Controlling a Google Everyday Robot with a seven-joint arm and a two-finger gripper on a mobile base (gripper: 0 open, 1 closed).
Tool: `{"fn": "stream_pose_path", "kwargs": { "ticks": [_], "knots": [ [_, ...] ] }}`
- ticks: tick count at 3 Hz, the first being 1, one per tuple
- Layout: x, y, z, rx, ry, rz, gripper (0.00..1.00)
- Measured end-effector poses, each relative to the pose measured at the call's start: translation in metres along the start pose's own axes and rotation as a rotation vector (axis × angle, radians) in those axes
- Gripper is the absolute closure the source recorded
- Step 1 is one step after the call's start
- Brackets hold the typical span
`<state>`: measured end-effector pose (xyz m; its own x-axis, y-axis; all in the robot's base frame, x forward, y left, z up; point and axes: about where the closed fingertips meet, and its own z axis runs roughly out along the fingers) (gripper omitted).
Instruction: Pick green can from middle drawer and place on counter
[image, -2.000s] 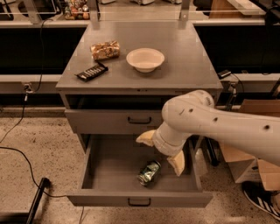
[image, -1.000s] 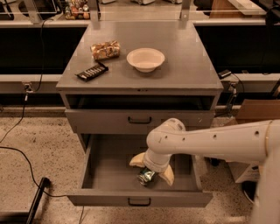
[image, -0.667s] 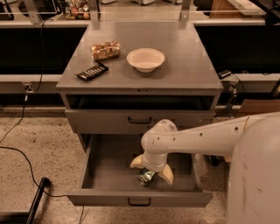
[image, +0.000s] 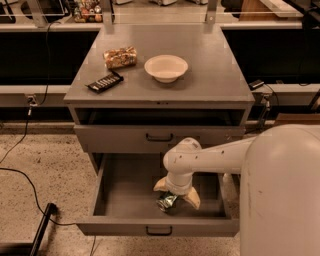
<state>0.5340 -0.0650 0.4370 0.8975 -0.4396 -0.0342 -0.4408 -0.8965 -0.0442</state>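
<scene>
Reaching down into the open middle drawer (image: 125, 192), the robot's gripper (image: 176, 196) hangs over the green can (image: 166, 201), which lies on its side on the drawer floor, near the front and a little right of centre. The two tan fingers (image: 192, 199) stand apart, one on each side of the can, and do not appear to have closed on it. By the look of it the task is at an early stage: the drawer is pulled out and the gripper is in place, but the grasp, the lift and the placing on the counter (image: 215, 75) are all left to do. The white arm (image: 215, 155) comes in from the right, level across the drawer, and bends at the wrist so that the gripper points straight down. On the counter a cream bowl (image: 166, 67), a wrapped snack packet (image: 120, 57) and a dark flat bar (image: 105, 82) sit toward the left and middle, with bare surface to the right.
</scene>
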Motion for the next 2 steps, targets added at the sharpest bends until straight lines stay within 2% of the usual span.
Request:
{"fn": "stream_pose_path", "kwargs": {
  "ticks": [2],
  "knots": [
    [0.018, -0.002, 0.042, 0.034, 0.006, 0.065, 0.00]
  ]
}}
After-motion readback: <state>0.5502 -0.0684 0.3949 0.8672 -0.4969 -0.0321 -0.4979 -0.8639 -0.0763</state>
